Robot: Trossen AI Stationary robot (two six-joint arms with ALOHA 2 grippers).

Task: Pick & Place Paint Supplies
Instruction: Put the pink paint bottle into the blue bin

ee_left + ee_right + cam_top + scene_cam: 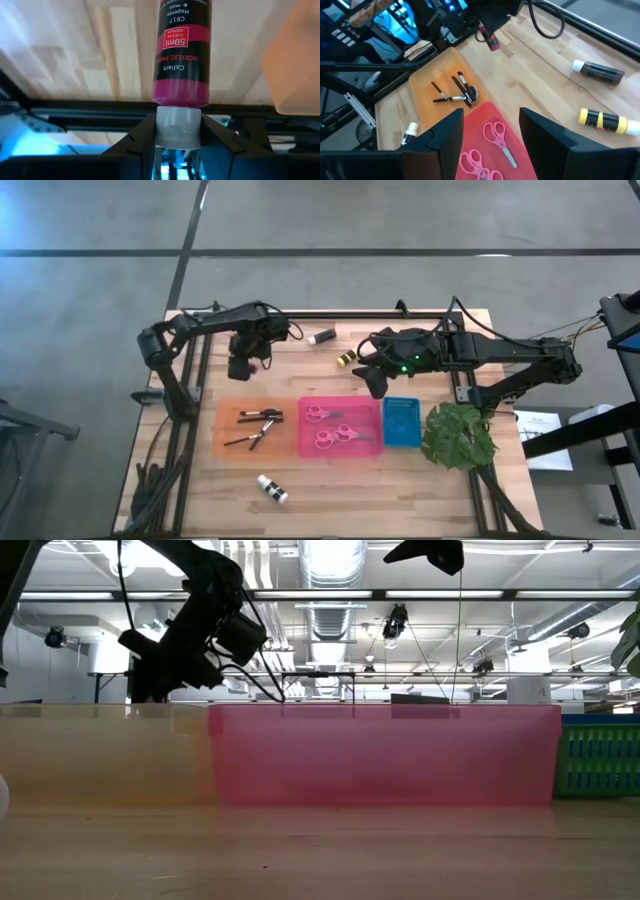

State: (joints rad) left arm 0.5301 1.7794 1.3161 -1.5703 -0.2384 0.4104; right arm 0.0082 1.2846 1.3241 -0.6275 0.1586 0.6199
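A wooden tabletop carries three shallow trays in a row across its middle: a flat orange plastic tray holding thin dark-handled brushes, a flat pink plastic tray holding three pairs of pink-handled scissors, and a small blue mesh tray. A green leafy plant sits by the right edge.

The step in hand appears to be carrying a bottle toward a tray. The left gripper hangs in the air above the tabletop, between the far edge and the orange tray. Its jaws are closed narrowly on the white cap of a small magenta paint bottle, and the bottle's body points away from the wrist.

The right gripper hovers over the far edge of the pink tray. Its jaws stand partly open and hold nothing.

Three bottles are not yet sorted. A dark paint bottle with a white cap lies near the far edge. A yellow-and-black paint bottle lies just beside it, toward the middle. A white paint bottle with a black band lies near the front edge, in front of the orange tray.

The next move likely calls for bringing the magenta bottle over a tray, lowering it and opening the jaws; which tray is meant cannot be told.
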